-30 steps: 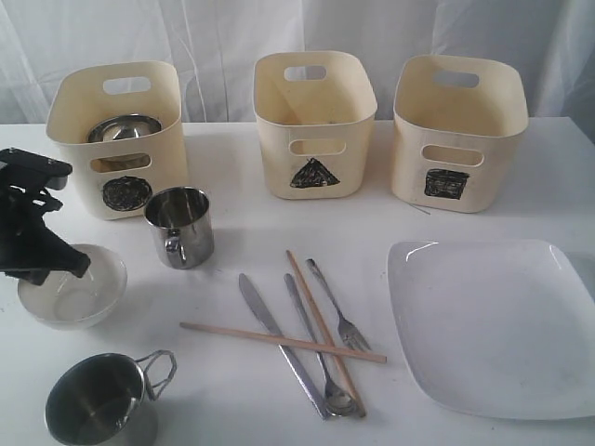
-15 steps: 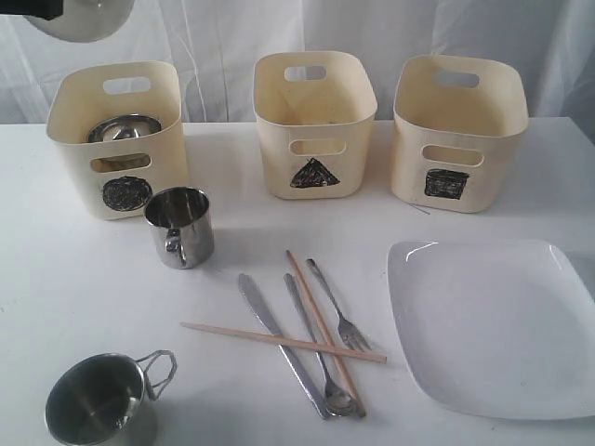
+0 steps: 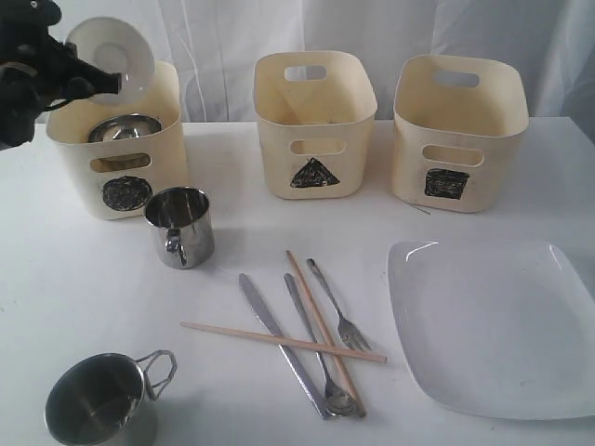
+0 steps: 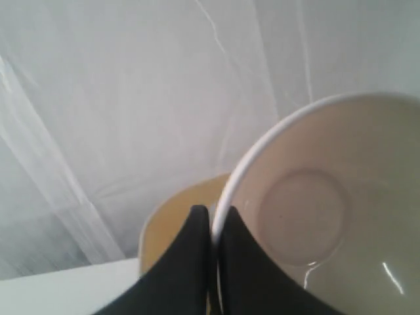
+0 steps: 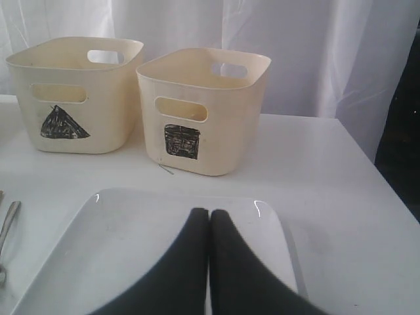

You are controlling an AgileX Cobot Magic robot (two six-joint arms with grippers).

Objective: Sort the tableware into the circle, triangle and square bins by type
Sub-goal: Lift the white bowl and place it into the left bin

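White bowl (image 3: 112,56) clamped in left claw (image 3: 108,82), steel bowl (image 3: 124,126) half-hidden in bin (image 3: 71,141)

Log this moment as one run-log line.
left pincer: shut on white bowl, above circle bin | right pincer: shut, empty | steel bowl: in circle bin

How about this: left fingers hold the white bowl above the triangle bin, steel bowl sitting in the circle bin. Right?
Wrong bin. The left fingers hold the white bowl above the circle bin, not the triangle bin, as the exterior view shows. The steel bowl does sit in the circle bin.
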